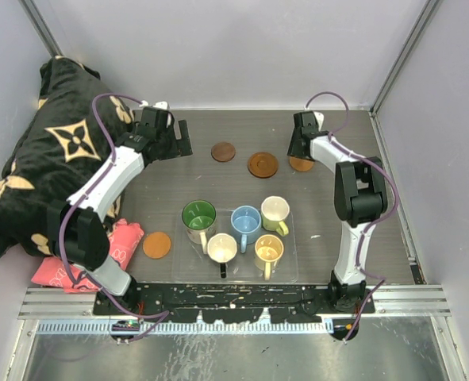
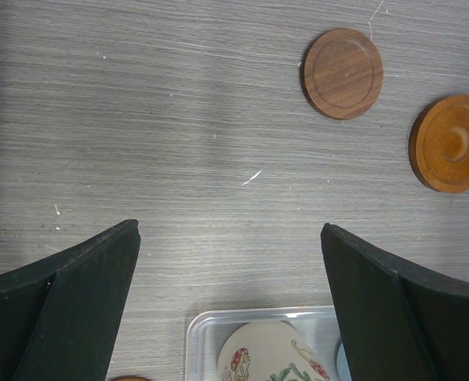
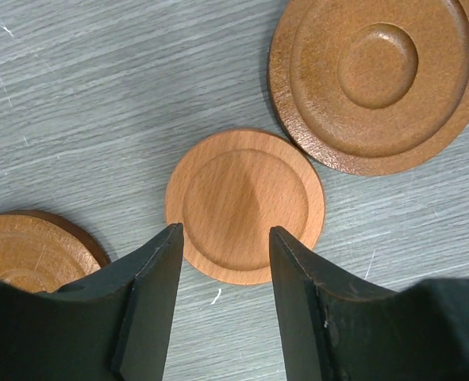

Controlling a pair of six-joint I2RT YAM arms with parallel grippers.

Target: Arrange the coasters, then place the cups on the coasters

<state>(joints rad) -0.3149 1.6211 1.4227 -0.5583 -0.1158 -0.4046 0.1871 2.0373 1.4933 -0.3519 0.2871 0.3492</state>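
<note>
Five cups stand close together on a clear tray [image 1: 291, 266]: green-inside [image 1: 199, 215], light blue [image 1: 246, 220], cream-white [image 1: 274, 209], yellow-tan [image 1: 269, 250], and one with a white inside [image 1: 222, 248]. Coasters lie at the back: a dark brown one [image 1: 223, 152] [image 2: 343, 73], an orange-brown one [image 1: 263, 164] [image 2: 451, 143], and an orange one [image 1: 301, 164] under my right gripper [image 1: 301, 149]. Another coaster [image 1: 157, 244] lies near left. My right gripper [image 3: 224, 232] is open, its tips over the near edge of a pale flat coaster [image 3: 245, 202]. My left gripper [image 2: 230, 230] [image 1: 178, 139] hangs wide open over bare table.
A black patterned cloth [image 1: 51, 151] fills the left side, with a pink packet [image 1: 123, 244] beside it. The left wrist view shows the tray's corner [image 2: 206, 321] and a mushroom-printed cup [image 2: 274, 353]. Two rimmed coasters [image 3: 377, 79] [image 3: 28, 250] flank the pale one.
</note>
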